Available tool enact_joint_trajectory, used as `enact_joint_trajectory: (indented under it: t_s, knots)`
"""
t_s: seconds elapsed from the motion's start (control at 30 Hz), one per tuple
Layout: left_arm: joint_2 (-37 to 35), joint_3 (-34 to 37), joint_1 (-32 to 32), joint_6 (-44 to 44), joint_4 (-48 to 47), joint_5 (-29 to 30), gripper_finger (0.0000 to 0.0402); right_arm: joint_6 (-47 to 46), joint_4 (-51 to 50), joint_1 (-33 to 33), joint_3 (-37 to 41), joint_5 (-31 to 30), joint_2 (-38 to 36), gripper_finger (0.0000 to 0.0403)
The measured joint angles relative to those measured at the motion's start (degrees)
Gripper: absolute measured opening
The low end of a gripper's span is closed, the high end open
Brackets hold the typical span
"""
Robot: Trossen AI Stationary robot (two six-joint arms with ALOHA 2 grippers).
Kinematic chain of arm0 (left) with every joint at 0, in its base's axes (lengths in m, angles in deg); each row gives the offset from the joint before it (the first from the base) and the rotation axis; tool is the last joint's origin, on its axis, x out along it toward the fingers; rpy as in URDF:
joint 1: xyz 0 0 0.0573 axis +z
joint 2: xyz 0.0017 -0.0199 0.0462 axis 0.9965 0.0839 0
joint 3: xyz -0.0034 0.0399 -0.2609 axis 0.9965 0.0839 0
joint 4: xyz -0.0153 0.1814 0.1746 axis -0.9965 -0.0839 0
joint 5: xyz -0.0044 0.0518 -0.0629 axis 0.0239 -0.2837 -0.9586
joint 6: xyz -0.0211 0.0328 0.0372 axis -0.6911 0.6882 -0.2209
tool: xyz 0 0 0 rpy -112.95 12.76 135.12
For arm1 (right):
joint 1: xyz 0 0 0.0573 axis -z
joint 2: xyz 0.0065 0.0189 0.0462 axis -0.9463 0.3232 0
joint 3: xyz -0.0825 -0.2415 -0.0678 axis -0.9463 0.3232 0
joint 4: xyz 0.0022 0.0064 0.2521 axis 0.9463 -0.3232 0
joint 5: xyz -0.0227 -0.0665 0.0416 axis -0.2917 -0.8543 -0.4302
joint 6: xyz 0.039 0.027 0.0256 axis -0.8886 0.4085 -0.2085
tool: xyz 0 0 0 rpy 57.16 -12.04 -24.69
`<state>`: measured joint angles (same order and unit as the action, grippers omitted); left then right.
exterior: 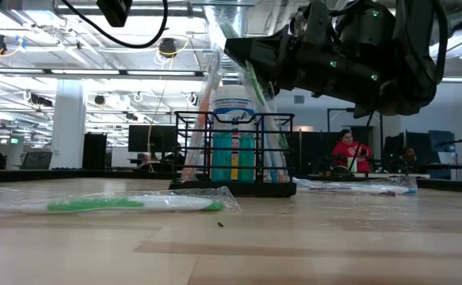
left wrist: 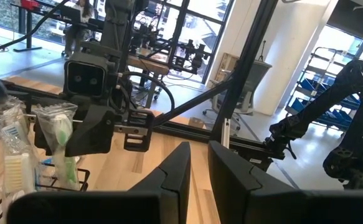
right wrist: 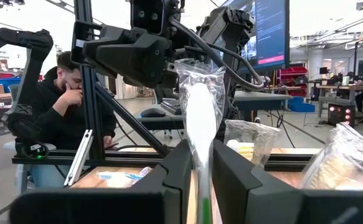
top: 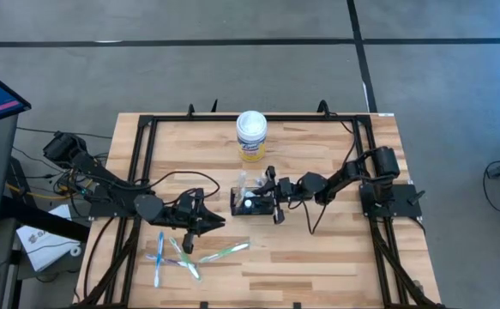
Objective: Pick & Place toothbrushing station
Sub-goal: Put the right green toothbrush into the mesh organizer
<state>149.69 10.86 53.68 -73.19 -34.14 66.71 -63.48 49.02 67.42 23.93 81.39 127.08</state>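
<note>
Wrapped toothbrushes [top: 194, 257] lie loose nearest the table's front edge, at about 7 o'clock from the caddy. Left gripper [top: 218, 221] hovers well above them, at 9 o'clock from the caddy, fingers nearly pressed together with nothing between them. Toothbrushing station [top: 253, 204], a black wire caddy holding upright wrapped brushes, stands at the table's centre. Right gripper [top: 271, 196] sits at its 3 o'clock side, pinching a wrapped toothbrush [right wrist: 200, 118] upright between its fingers. White-lidded canister [top: 251, 136] stands beyond, at 12 o'clock.

White-lidded canister [top: 251, 136] upright — wrapped toothbrushes [top: 191, 256] scattered on table [top: 318, 266].
</note>
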Motion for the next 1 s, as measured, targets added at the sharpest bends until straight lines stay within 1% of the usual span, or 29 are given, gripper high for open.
enact_joint_trajectory:
  t_s: [0.17,0.37,0.6,0.77,1.0]
  knots:
    - [0.0,0.0,0.0,0.0,0.0,0.0,0.005,0.0,0.0,0.0,0.0,2.6,0.0,0.0051]
    - [0.0,0.0,-0.1,-0.2,0.0,0.0,0.005,-0.5,0.0,0.0,0.0,2.8,-0.2,0.0052]
    - [0.0,0.0,-0.1,-0.2,-0.1,0.0,0.005,0.3,-1.7,0.0,1.7,2.8,-4.7,0.0052]
    - [0.0,0.0,-0.1,-0.1,-0.1,0.0,0.005,-0.2,-8.2,0.7,4.8,2.8,-8.7,0.0052]
    - [0.0,0.0,-0.1,-0.1,-0.1,0.0,0.005,0.2,-8.5,0.8,9.4,2.7,-13.4,0.0052]
